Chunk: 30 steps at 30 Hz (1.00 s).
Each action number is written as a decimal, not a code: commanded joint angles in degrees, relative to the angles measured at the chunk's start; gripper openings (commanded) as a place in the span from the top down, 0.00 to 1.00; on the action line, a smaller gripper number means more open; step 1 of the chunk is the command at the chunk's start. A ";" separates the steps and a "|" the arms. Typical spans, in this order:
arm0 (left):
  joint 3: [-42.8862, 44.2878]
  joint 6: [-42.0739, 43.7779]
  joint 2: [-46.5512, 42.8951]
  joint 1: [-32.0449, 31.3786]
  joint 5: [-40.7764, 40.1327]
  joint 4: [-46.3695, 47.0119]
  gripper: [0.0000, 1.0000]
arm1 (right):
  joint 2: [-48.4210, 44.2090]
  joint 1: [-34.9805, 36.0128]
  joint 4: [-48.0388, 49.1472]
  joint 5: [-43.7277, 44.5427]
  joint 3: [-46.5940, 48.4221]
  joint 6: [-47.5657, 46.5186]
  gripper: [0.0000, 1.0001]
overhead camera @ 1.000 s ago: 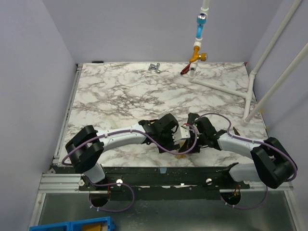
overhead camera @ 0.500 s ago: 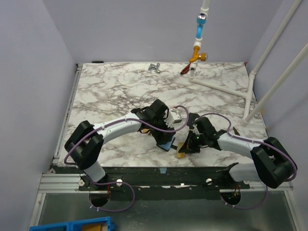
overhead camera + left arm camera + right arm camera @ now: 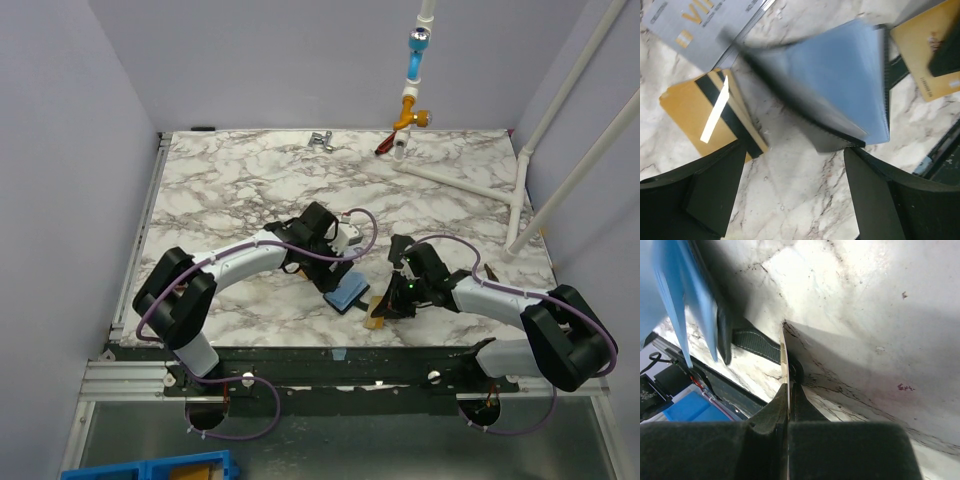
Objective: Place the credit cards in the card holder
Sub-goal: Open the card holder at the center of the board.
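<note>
The card holder [image 3: 350,295] lies open near the table's front edge, its bluish-grey lining [image 3: 840,85] up and blurred in the left wrist view. My left gripper [image 3: 338,238] hangs open just behind it, with only bare marble between its fingers [image 3: 705,190]. My right gripper [image 3: 386,303] is shut on a gold-tan credit card [image 3: 376,314], which shows edge-on [image 3: 785,365] between its jaws, right of the holder [image 3: 695,305]. A pale grey card [image 3: 705,30] and a gold card with a dark stripe [image 3: 700,107] lie on the marble to the holder's other side.
The holder's black clasp strap [image 3: 755,345] lies toward the held card. A white pipe frame [image 3: 470,175] stands at the back right, with an orange and blue fitting [image 3: 410,105] and a small metal clip [image 3: 321,140] at the back. A black rail [image 3: 340,352] runs along the front edge.
My left gripper has moved slightly back and left to just behind the card holder, and the holder now lies more in view with its lining showing. The right arm has held still with its card.
</note>
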 commanded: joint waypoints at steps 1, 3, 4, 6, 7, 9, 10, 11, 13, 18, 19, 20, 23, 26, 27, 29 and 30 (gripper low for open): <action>-1.41 -1.03 -1.21 0.62 -4.52 1.15 0.20 | 2.02 0.44 -7.03 6.68 -2.75 -1.36 0.99; -1.03 -1.17 -0.21 0.61 -4.83 0.52 0.21 | 2.07 0.44 -6.94 6.62 -2.61 -1.44 0.99; -0.87 -1.25 0.15 0.62 -4.86 0.30 0.21 | 1.96 0.49 -7.00 6.71 -2.57 -1.47 0.99; -0.75 -1.33 0.35 0.62 -4.61 0.07 0.21 | 1.56 0.45 -7.16 6.79 -2.56 -1.48 0.99; -0.69 -1.34 0.28 0.61 -4.59 0.11 0.21 | 1.28 0.47 -7.21 6.89 -2.56 -1.48 0.99; 0.01 -1.60 0.69 0.62 -4.50 -0.06 0.21 | 0.97 0.44 -7.31 6.95 -2.56 -1.59 0.99; 0.48 -1.76 0.95 0.62 -4.58 -0.11 0.21 | 0.77 0.46 -7.29 6.97 -2.56 -1.63 0.99; 1.15 -1.99 1.42 0.57 -4.53 -0.15 0.21 | 0.77 0.49 -7.29 6.96 -2.56 -1.64 0.99; 2.94 -2.69 2.75 0.62 -4.20 -0.57 0.21 | 0.63 0.48 -7.20 6.89 -2.58 -1.80 0.99; 9.06 -5.56 7.65 1.79 -0.78 -3.22 0.22 | 0.35 0.44 -6.85 6.29 -2.73 -2.33 0.99; 10.17 -7.04 8.34 2.04 0.19 -3.79 0.22 | 0.13 0.47 -6.93 6.17 -2.88 -2.44 0.99; 10.95 -7.71 9.16 2.33 1.43 -4.18 0.22 | -0.02 0.43 -6.94 6.23 -2.97 -2.54 0.99; 12.64 -8.71 10.75 2.78 5.47 -4.85 0.23 | -0.27 0.47 -6.94 6.07 -3.17 -2.67 0.99; 13.46 -9.43 12.02 2.96 9.68 -5.05 0.24 | -0.20 0.49 -7.03 6.14 -3.09 -2.77 0.99; 13.70 -9.49 12.47 2.96 10.89 -5.16 0.24 | -0.25 0.47 -7.03 6.12 -3.13 -2.82 0.99; 14.02 -9.52 13.17 3.00 12.35 -5.31 0.25 | -0.18 0.46 -6.94 6.06 -3.09 -2.85 0.99; 14.19 -9.58 13.53 3.13 12.85 -5.49 0.26 | -0.11 0.48 -6.94 6.07 -3.09 -2.90 0.99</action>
